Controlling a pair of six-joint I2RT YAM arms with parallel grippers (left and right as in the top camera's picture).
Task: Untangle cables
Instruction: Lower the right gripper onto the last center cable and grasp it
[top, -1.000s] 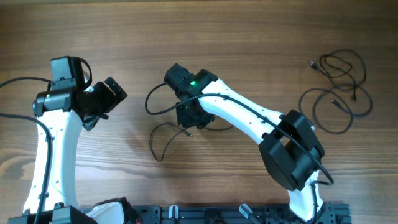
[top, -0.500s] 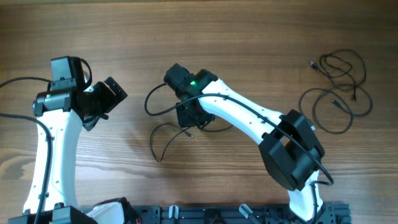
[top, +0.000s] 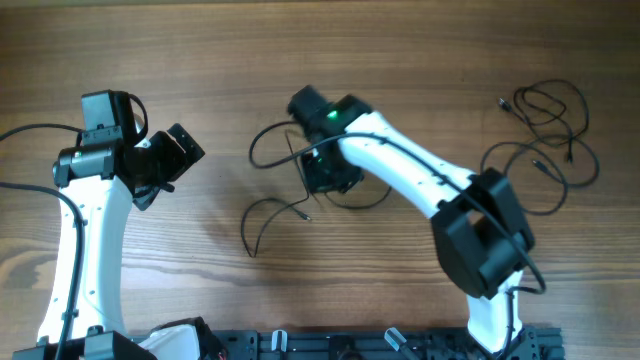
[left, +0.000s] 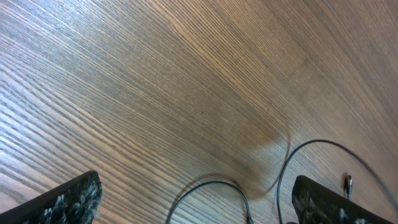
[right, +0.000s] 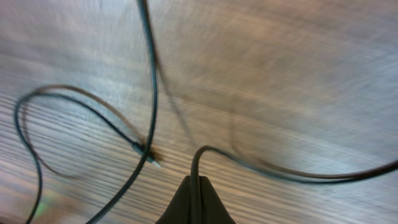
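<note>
**Overhead view.** A brown, wood-grained table (top: 400, 50) carries thin black cables with tiny silvery plug tips, in two groups. One group lies in loose loops (top: 247, 228) at table centre, beneath and beside the right gripper (top: 325, 172). The other group (top: 540, 166) lies toward the far right corner, well apart from both grippers.

The white-and-black right arm (top: 400, 165) reaches diagonally from the near edge to the centre, with its wrist tipped down over the central loops. The white-and-black left arm (top: 85, 230) stands at the left. Its left gripper (top: 175, 152) is turned toward the centre and is clear of every cable. Only this view shows both arms and the second cable group. It does not show how the fingers of either gripper are set.

**Left wrist view.** Two dark fingers (left: 62, 202) sit at the lower corners of the frame, spread wide with a cable arc on the wood between them. Cable arcs (left: 311, 143) and one plug tip (left: 349, 182) lie beyond, apart from the fingers.

**Right wrist view (blurred).** The fingers (right: 196, 202) are pressed together into a single dark wedge. They pinch one cable strand (right: 198, 163), which rises from their tip and runs off to the right. A second strand ends in a plug tip (right: 153, 162) just left of the wedge.
</note>
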